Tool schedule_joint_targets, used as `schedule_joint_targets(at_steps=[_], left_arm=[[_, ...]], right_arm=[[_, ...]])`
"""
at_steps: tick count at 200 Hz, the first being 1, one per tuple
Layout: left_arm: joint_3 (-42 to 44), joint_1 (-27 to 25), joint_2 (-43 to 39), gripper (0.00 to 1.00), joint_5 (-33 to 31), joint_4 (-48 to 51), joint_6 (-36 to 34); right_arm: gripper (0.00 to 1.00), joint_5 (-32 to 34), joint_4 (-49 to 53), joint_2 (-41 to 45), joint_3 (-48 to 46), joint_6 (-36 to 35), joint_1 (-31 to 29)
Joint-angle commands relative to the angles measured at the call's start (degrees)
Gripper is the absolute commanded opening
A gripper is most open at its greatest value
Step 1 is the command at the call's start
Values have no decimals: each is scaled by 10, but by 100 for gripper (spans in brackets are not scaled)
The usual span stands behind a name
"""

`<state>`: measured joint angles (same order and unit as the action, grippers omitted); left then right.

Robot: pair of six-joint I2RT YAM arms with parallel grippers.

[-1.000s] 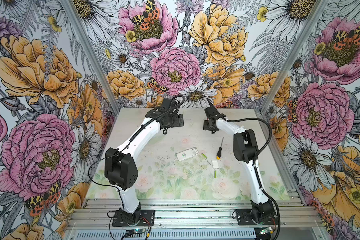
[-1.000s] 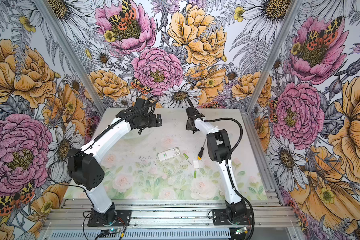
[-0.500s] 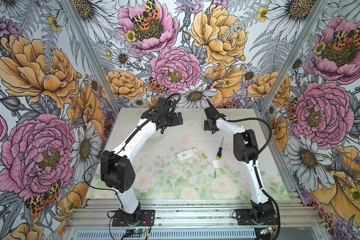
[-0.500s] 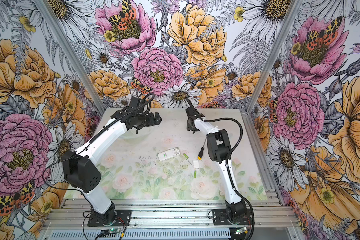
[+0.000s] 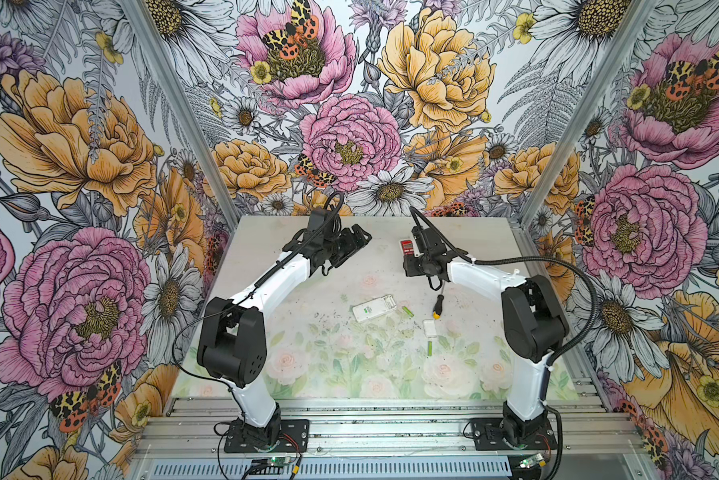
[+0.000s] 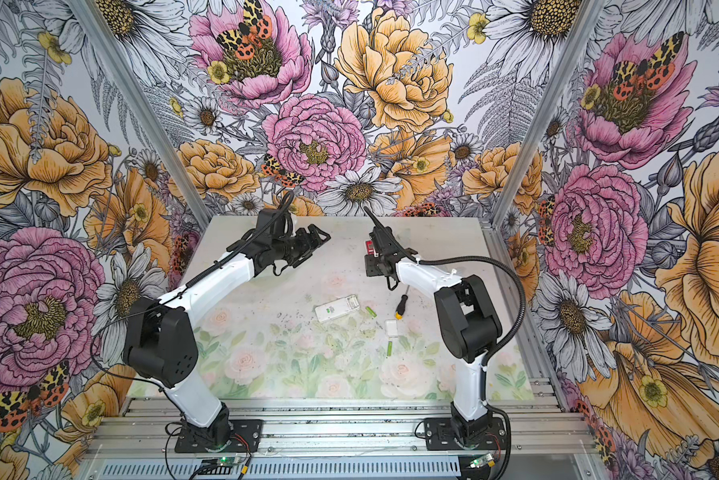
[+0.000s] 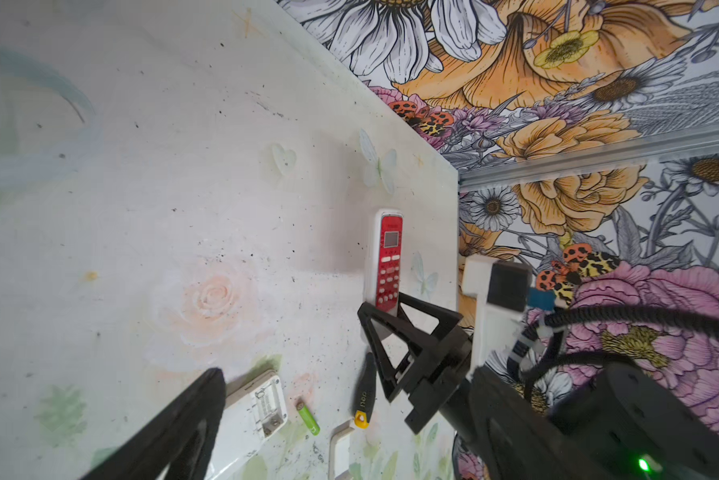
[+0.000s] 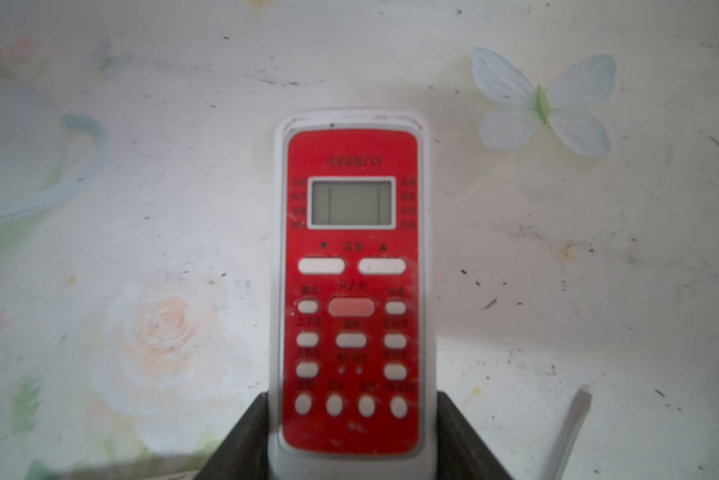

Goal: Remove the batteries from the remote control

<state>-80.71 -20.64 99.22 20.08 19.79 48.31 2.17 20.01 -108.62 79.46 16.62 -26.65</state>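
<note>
Batteries (image 5: 407, 311): two green lie loose on worktop (image 5: 308, 332) by opened white remote (image 5: 373, 308); right arm's elbow just swung outward, left claw (image 5: 353, 248) still spread, empty, facing red remote (image 8: 351, 270), which right claw (image 7: 382, 305) keeps pinching, likely next to unload.

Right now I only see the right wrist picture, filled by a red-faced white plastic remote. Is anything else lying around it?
Observer: Yes, a second, all-white plastic remote lies flat in the middle, battery bay open.
Operator: Any batteries out?
Observer: Two slim light green cylinder batteries lie loose: one beside that remote, the other nearer the front.
Operator: What is the other arm doing?
Observer: The left gripper hangs open and empty, facing your red-faced remote.
</note>
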Motion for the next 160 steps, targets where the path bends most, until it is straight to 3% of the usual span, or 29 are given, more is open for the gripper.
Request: schedule_joint_targets(at_steps=[1,58,106,160], left_arm=[[5,-5,22,93,47,-53,68],[29,-18,44,90,59,-63,128],[72,-31,45,83,67,-102,164],[112,-24,45,58,63,-208,188]], right_arm=[[31,-26,-62,38,-26,-45,-31],[31,-16,-67,65,-39,-67,-90],[30,-51,-68,68,-35,-54,-93],[28,-146,-77,78,-30,-42,-95]])
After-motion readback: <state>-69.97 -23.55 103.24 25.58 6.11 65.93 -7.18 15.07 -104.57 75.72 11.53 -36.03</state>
